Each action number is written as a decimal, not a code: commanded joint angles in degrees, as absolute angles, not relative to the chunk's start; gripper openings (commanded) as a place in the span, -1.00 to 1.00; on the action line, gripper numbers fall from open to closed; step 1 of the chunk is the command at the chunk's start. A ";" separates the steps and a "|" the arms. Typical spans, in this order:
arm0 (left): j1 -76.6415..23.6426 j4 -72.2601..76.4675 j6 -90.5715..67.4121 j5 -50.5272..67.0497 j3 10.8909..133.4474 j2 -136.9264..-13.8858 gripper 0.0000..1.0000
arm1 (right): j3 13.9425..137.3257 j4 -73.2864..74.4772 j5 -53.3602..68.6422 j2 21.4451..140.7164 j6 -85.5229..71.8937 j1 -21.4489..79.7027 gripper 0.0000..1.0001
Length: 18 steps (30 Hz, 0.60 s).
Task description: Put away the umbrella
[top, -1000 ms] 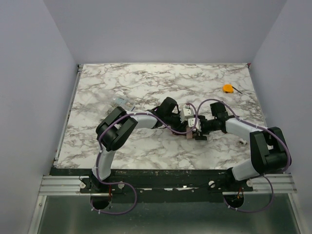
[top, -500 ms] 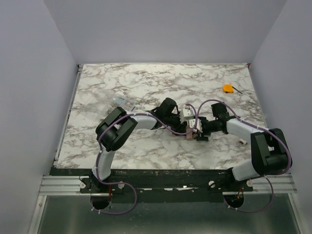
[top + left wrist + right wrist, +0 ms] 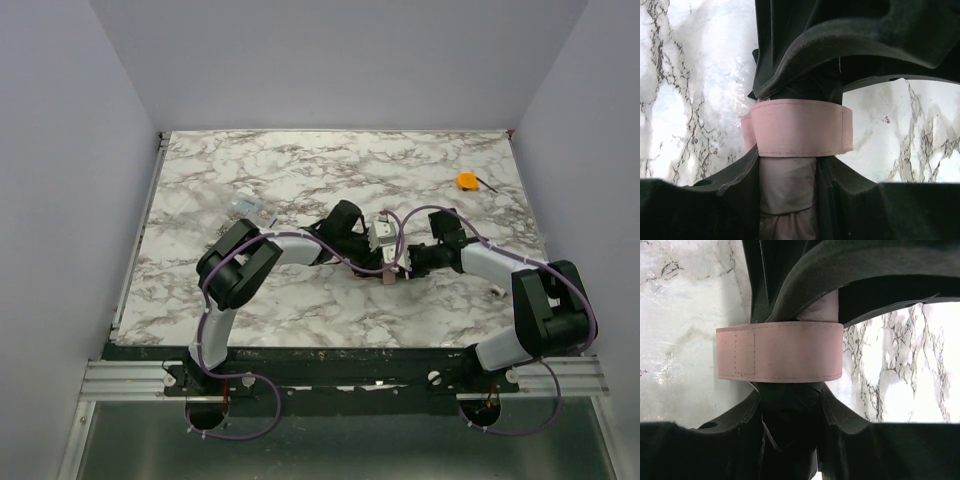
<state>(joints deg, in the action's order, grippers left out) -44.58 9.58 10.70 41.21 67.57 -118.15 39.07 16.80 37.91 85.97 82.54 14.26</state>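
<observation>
Marble table (image 3: 250, 170), mid-frame: left gripper (image 3: 787, 170) and right gripper (image 3: 787, 402) both pinch the umbrella (image 3: 787, 200) at its wrapped strap (image 3: 800, 127); pressing that strap closed seems next.

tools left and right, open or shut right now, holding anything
left tool: shut on the umbrella
right tool: shut on the umbrella

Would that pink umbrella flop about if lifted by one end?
Probably mostly stiff: the strap cinches the umbrella into a tight bundle. Being soft, creased cloth, it may slip a little in a grip.
</observation>
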 commanded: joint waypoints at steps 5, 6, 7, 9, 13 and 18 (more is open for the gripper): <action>-42.78 6.91 1.64 39.27 57.94 -115.20 0.00 | 34.47 22.87 29.47 88.09 84.55 15.49 -0.93; -42.49 8.54 0.68 39.34 57.14 -113.64 0.08 | 34.52 22.73 29.35 88.11 84.06 15.46 -0.94; -42.38 9.76 0.33 39.10 56.43 -112.15 0.16 | 34.64 22.95 29.37 88.14 83.99 15.46 -0.94; -42.28 12.12 -1.48 38.51 54.79 -109.54 0.29 | 34.90 23.19 29.45 88.31 83.92 15.47 -0.94; -42.19 16.07 -2.50 36.69 51.35 -105.17 0.52 | 35.26 23.20 29.53 88.48 83.42 15.47 -0.94; -42.19 20.91 -2.30 32.69 45.80 -100.34 0.97 | 35.57 24.09 29.53 88.75 83.71 15.47 -0.94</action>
